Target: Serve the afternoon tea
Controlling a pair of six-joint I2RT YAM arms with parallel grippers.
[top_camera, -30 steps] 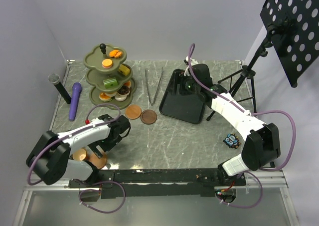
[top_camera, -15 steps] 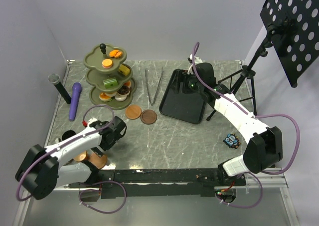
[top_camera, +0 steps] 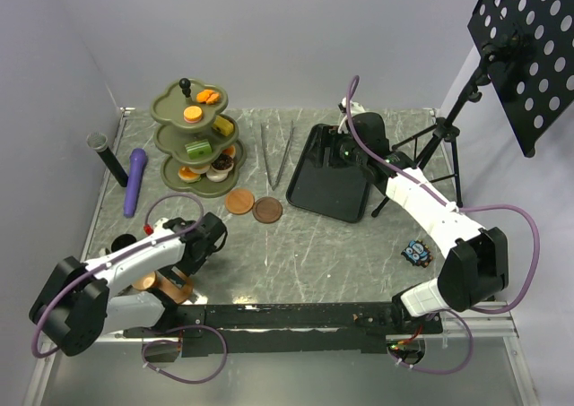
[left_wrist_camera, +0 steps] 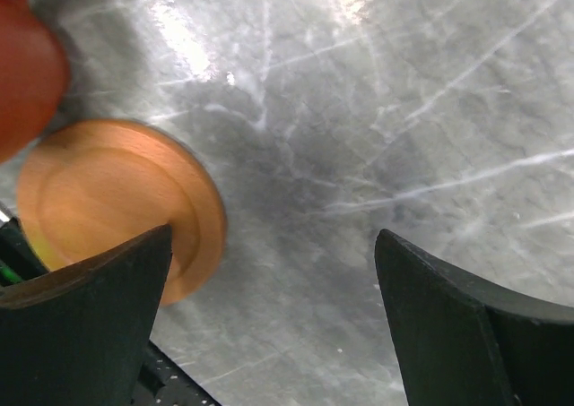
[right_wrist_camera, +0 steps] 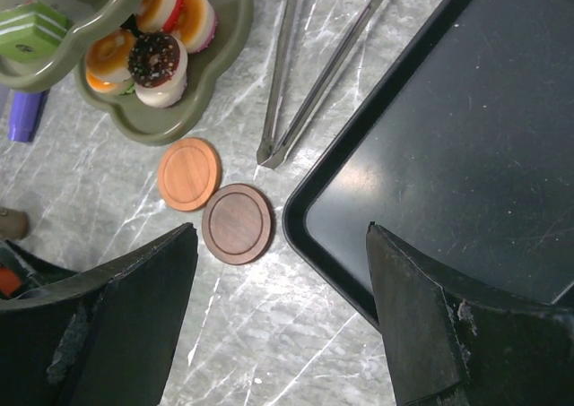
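Left claw (left_wrist_camera: 273, 245): jaws spread wide and empty. We log it over the grey table (left_wrist_camera: 430, 110), with a tan saucer (left_wrist_camera: 117, 204) beside one finger. Right claw (right_wrist_camera: 280, 236): spread, empty, above the tray (right_wrist_camera: 466, 137) edge. Beyond, we note tongs (right_wrist_camera: 305, 74), an orange saucer (right_wrist_camera: 189, 173) just beside a dark saucer (right_wrist_camera: 237, 223), and the green stand (right_wrist_camera: 224, 30) holding pastries (right_wrist_camera: 155, 61).

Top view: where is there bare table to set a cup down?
Widest bare patch: front centre, between the dark saucer, black tray and near rail. Crowded: back left around the stand and tongs; front left under the left arm.
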